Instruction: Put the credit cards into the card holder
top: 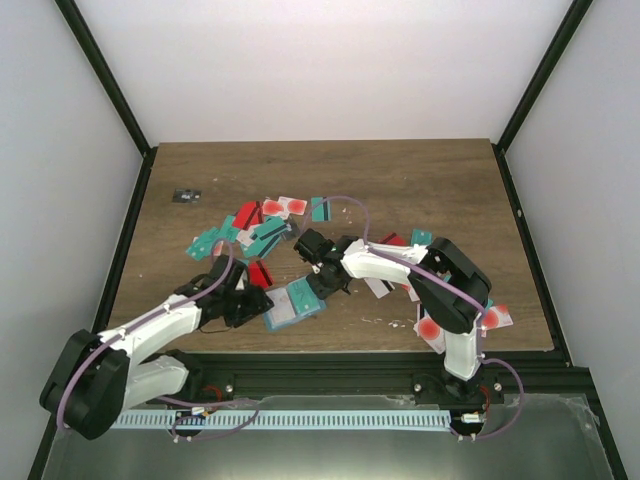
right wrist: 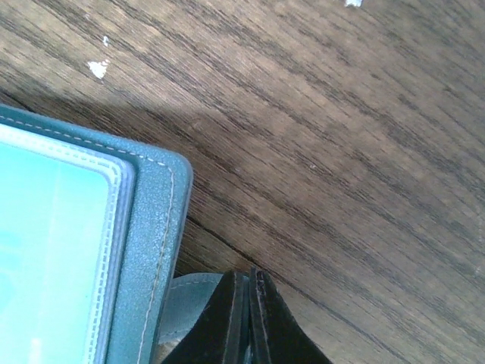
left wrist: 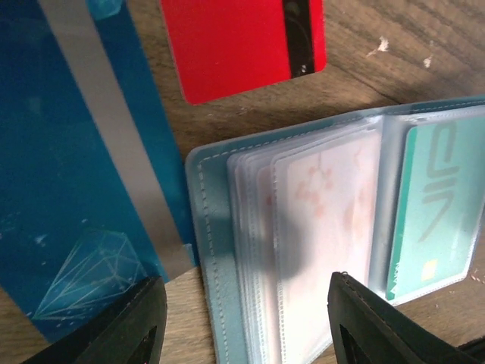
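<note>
The teal-blue card holder (top: pixel 293 305) lies open on the table, its clear pocket pages (left wrist: pixel 318 227) facing up and a teal card (left wrist: pixel 432 212) in its right pocket. My left gripper (left wrist: pixel 246 326) is open, its fingers astride the holder's left cover and pages. My right gripper (right wrist: pixel 250 318) is shut on the holder's small teal tab (right wrist: pixel 189 303) beside the cover's corner (right wrist: pixel 151 227). Beside the holder lie a red card with a dark stripe (left wrist: pixel 242 45) and a glossy blue card (left wrist: pixel 68 174). Several more credit cards (top: pixel 255 230) are scattered behind.
White cards with red circles lie near the right arm's base (top: pixel 430 328) and at the right front edge (top: pixel 497 317). A small dark object (top: pixel 186 195) sits at the back left. Black frame posts border the wooden table (top: pixel 420 180).
</note>
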